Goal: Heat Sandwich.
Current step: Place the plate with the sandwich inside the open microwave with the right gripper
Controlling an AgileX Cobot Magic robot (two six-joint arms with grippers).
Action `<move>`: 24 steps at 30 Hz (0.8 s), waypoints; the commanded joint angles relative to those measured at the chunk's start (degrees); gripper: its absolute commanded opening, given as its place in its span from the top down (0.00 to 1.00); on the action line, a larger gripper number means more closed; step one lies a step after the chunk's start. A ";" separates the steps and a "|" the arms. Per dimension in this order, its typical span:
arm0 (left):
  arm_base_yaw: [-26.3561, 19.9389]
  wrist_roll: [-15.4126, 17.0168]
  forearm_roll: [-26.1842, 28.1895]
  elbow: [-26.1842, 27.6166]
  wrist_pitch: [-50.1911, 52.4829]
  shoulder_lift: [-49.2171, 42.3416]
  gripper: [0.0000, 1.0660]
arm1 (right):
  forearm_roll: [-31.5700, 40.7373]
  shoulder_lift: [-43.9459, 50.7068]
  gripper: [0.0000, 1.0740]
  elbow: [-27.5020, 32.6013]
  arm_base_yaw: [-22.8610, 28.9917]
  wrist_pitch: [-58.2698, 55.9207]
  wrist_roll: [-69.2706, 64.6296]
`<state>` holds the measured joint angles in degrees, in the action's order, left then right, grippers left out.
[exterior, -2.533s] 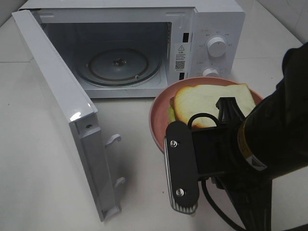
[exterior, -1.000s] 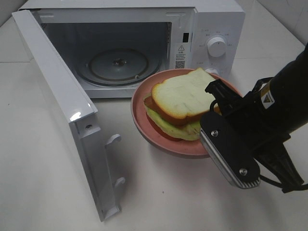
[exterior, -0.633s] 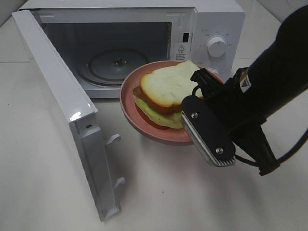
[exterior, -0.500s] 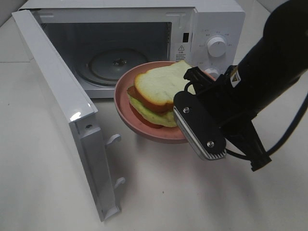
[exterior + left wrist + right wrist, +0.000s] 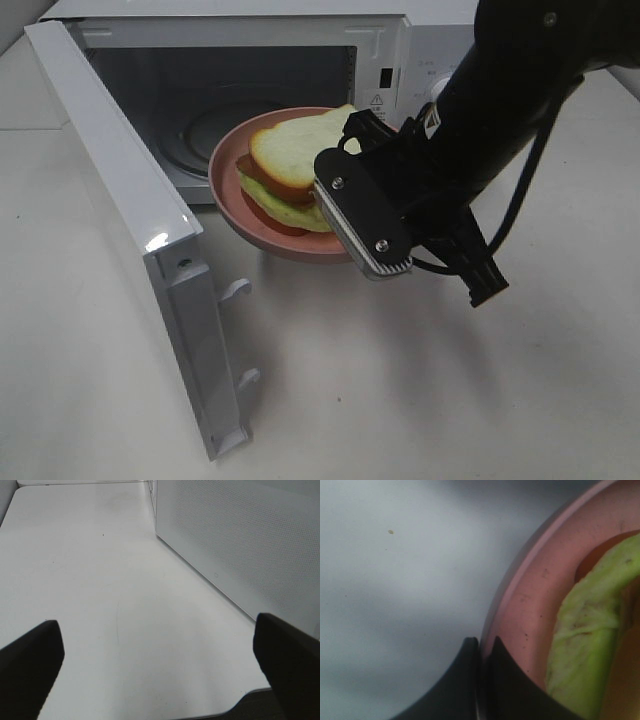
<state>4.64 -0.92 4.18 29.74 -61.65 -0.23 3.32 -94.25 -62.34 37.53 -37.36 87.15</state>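
One sandwich (image 5: 290,160) is seen on one plate (image 5: 226,190), raised at the one open microwave's (image 5: 420,50) mouth. The plate rim is pinched by the right end effector (image 5: 480,647); the left end effector (image 5: 155,630) is spread wide, empty.

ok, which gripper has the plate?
The right gripper, jaws shut on the rim of the pink plate; the left gripper is open and empty.

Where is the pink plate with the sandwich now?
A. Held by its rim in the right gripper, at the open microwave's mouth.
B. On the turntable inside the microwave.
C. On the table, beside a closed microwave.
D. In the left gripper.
A: the right gripper is shut on the rim of the plate, which carries the sandwich before the open microwave.
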 commanded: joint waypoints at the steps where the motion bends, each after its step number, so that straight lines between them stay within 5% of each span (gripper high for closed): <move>1: 0.40 0.17 0.11 -0.11 0.23 -0.97 0.08 | 0.40 -1.32 1.00 -2.69 -0.06 -0.23 1.03; 24: 0.40 0.17 0.11 -0.11 0.23 -0.97 0.08 | 0.86 -10.20 1.00 -13.52 1.95 -1.55 1.03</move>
<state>4.64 -0.92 4.18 29.74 -61.65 -0.23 3.90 -104.56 -75.11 39.30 -39.76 87.43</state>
